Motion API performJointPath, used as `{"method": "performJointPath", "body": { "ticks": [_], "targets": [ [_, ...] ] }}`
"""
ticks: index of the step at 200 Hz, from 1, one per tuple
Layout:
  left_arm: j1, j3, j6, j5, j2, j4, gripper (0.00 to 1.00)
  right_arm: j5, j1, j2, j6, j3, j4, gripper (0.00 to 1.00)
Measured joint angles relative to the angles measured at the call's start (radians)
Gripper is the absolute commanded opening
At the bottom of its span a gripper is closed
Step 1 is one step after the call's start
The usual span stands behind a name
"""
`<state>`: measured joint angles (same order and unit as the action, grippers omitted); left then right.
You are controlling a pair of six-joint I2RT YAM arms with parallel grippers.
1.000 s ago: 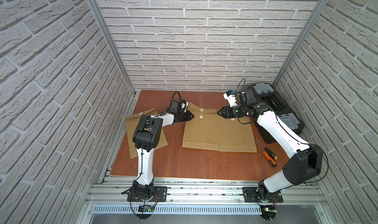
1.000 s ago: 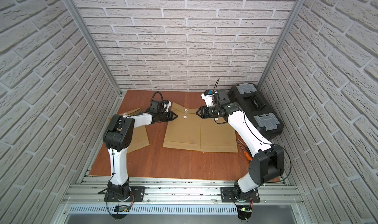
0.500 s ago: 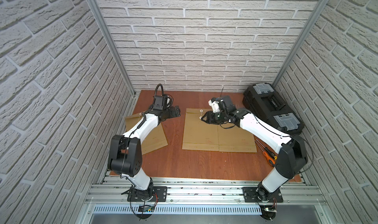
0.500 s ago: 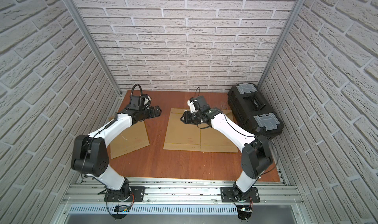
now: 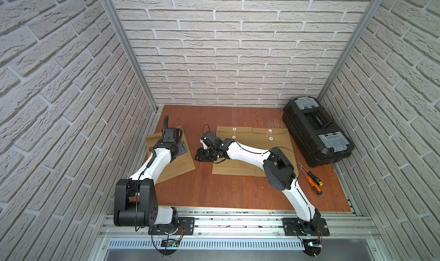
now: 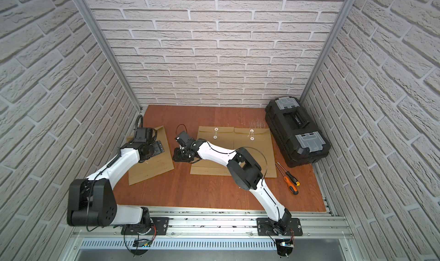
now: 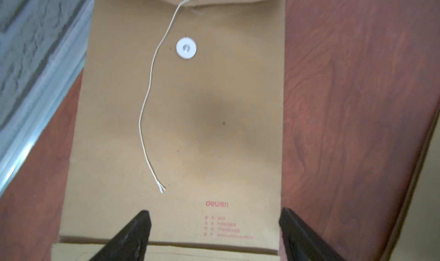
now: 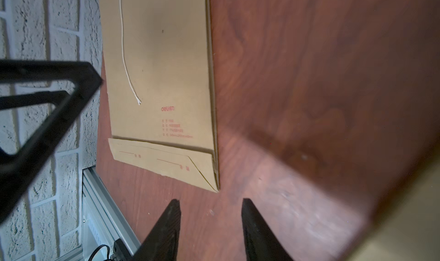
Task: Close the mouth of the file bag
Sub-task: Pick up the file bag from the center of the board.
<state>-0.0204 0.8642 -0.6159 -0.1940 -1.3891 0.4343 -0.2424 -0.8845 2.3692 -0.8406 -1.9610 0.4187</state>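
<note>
A brown paper file bag (image 7: pixel 202 128) lies flat at the table's left side, in both top views (image 5: pixel 177 163) (image 6: pixel 152 168). Its flap is folded down, and its white string (image 7: pixel 152 85) trails loose past the lower white disc (image 7: pixel 186 47). My left gripper (image 7: pixel 214 214) hovers open over the bag's bottom end, nothing between its fingers. My right gripper (image 8: pixel 210 202) is open over bare wood just off that bag's corner (image 8: pixel 166 57). In a top view it sits between this bag and the middle ones (image 5: pixel 202 155).
Two more brown file bags (image 5: pixel 252 150) lie side by side mid-table, partly under my right arm. A black toolbox (image 5: pixel 314 133) stands at the back right. Screwdrivers (image 5: pixel 314 183) lie in front of it. Brick walls close in three sides.
Both arms swung left, away from the middle bags. The left gripper opened and now hangs over the left bag. The right gripper came off the middle bag to the bare wood.
</note>
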Motion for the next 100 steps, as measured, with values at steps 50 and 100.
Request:
{"method": "performJointPath", "body": {
  "ticks": [50, 100],
  "targets": [
    [0.062, -0.128, -0.130, 0.084, -0.013, -0.139, 0.76, 0.000, -0.024, 0.146, -0.067, -0.158, 0.050, 0.44],
    [0.065, -0.243, -0.235, 0.150, -0.031, -0.286, 0.71, -0.026, -0.023, 0.163, -0.134, -0.184, 0.059, 0.43]
  ]
}}
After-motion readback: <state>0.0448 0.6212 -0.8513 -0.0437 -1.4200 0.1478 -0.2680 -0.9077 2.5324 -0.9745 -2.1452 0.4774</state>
